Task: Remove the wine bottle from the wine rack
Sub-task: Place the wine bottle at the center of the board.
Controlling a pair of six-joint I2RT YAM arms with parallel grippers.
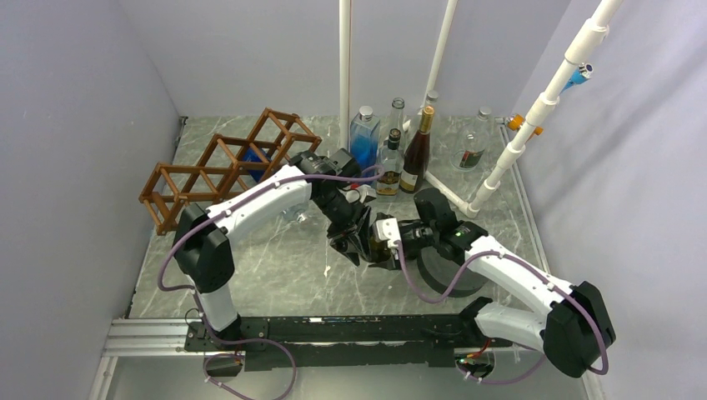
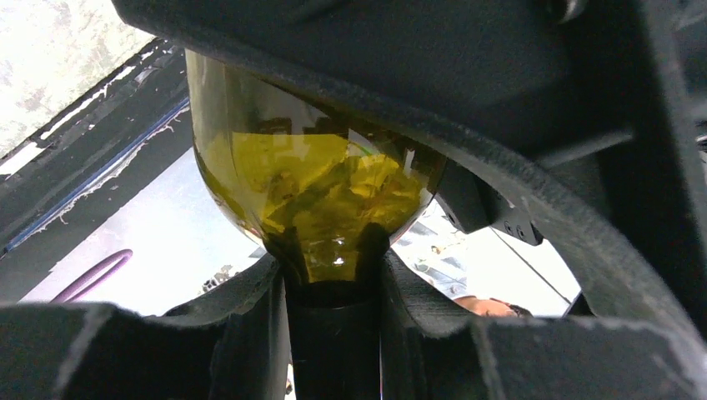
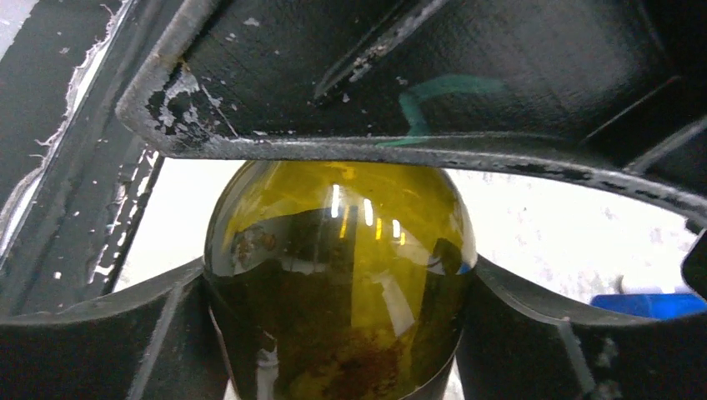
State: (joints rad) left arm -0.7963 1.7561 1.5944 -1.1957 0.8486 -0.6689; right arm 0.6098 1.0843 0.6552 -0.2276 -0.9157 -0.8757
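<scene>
Both ends of the wine bottle (image 2: 317,183) are pinched, left gripper (image 2: 333,333) on neck, right gripper (image 3: 338,333) on body, clear of the wine rack (image 1: 225,167) at the table's (image 1: 275,279) far-left corner; seemingly only set-down remains.

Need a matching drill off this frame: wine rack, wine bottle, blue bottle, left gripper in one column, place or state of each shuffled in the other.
1. wine rack
2. wine bottle
3. blue bottle
4. left gripper

A. shut on a bottle neck
B. brown wood, back left
C. olive-green glass, held at centre
D. standing upright at the back

Pairs: 1-B, 2-C, 3-D, 4-A
</scene>
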